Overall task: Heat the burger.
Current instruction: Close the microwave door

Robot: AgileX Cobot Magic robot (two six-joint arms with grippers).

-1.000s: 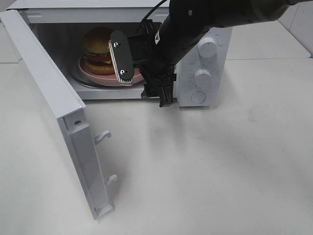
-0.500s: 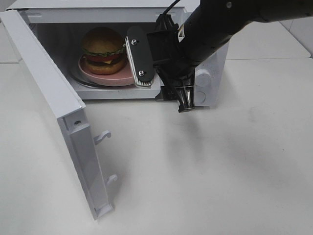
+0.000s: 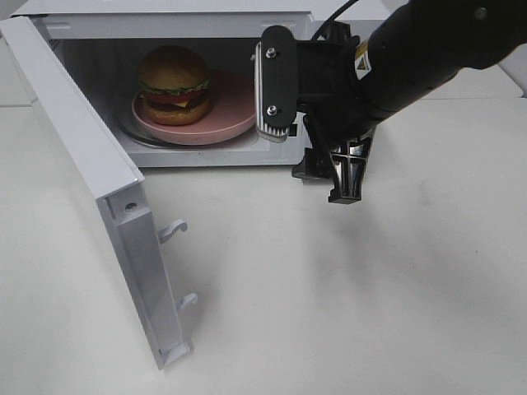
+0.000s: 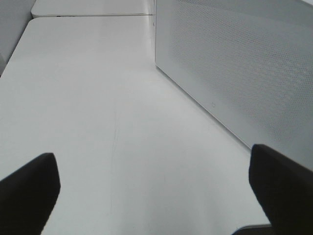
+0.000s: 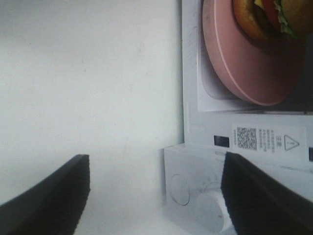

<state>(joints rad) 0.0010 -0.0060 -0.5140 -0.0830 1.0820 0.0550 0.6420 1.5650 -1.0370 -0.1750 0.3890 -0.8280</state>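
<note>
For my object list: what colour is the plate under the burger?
Pink. The plate shows best in the right wrist view.

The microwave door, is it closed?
No, the microwave door stands swung wide open, and the burger on its pink plate shows inside.

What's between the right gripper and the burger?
In the exterior high view, the microwave's front edge and the bare side of the pink plate separate the open right gripper from the burger.
</note>
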